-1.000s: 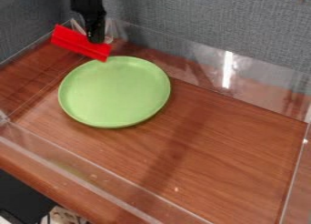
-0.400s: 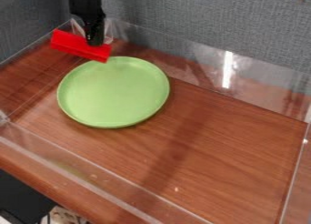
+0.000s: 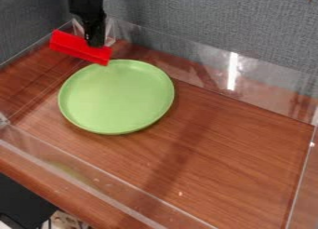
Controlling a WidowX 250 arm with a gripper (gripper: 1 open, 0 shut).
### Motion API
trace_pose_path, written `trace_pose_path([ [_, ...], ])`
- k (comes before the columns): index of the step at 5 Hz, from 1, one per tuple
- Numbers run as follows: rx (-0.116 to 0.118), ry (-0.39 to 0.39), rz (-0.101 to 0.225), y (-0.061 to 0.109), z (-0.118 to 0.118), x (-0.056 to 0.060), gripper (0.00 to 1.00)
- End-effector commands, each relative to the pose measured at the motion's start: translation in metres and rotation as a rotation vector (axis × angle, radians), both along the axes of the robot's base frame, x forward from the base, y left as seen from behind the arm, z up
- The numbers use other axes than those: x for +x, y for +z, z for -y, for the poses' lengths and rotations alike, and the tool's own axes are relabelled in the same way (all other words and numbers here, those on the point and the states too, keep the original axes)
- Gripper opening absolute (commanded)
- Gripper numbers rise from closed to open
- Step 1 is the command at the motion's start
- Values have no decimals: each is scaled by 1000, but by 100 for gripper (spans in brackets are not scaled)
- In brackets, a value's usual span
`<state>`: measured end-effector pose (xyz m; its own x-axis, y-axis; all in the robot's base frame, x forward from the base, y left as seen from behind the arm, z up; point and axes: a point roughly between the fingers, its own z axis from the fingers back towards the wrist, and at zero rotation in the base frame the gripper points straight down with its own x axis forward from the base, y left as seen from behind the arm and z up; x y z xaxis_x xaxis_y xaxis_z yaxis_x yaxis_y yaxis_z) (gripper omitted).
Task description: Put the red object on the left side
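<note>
Gripper (image 3: 92, 39) at top left, pointing straight down.
Black, hanging from the frame's upper edge; jaws closed tight, clamped on the red object (image 3: 80, 47) nearer its right end.

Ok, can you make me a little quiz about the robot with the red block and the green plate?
1. True or false: the red block is lying flat in the middle of the green plate.
2. What is the gripper doing? A) standing wide open, holding nothing B) shut on the red block C) touching the plate
3. Fill in: the plate rests on a brown ____ table.

Key:
1. False. The gripper holds the block by the plate's far-left edge.
2. B
3. wooden
</note>
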<state>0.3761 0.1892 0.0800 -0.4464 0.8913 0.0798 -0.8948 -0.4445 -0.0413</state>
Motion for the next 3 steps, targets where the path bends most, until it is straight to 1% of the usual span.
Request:
trace_pose_path([
  [1,41,13,98,45,-3,6,0],
  [3,29,27,99,52,4,11,0],
])
